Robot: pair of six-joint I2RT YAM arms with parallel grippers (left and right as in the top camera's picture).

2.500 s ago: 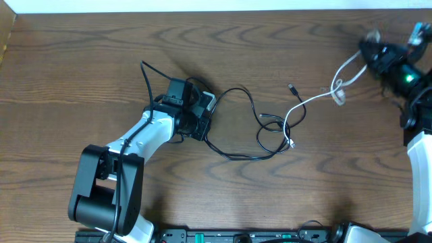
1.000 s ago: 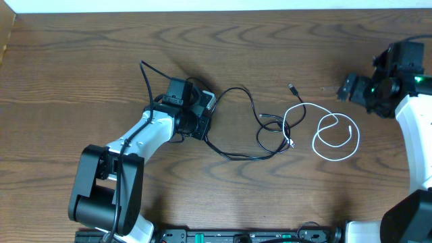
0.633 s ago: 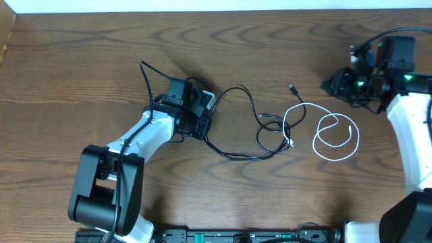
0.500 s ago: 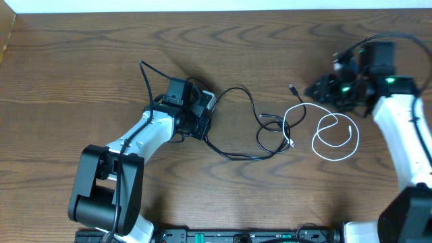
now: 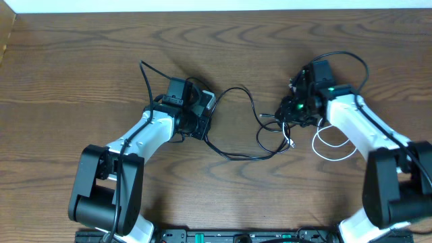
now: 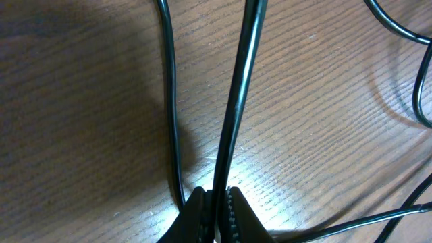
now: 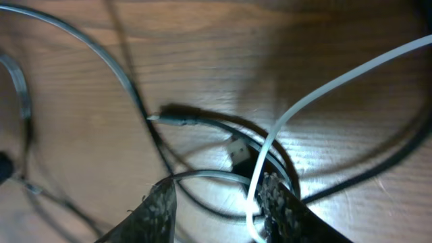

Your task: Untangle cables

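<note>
- At mid-table [image 5: 81, 61], right of centre, the black cable [image 6: 234, 101] and the white cable [image 7: 290, 108] are found crossed together, with the white loops trailing rightward.
- Should the right gripper [image 7: 217, 202] be closed where it stands, both cords are likely to be pinched at once, since black strands lie between its fingers beside the white one.
- The crossing may be drawn tighter by any pull, because the black cable is clamped in the left gripper [image 6: 216, 196].
- The right arm is reached inward, wrist pitched down, jaws apart, nothing clamped.
- The left arm is extended forward, wrist low.
</note>
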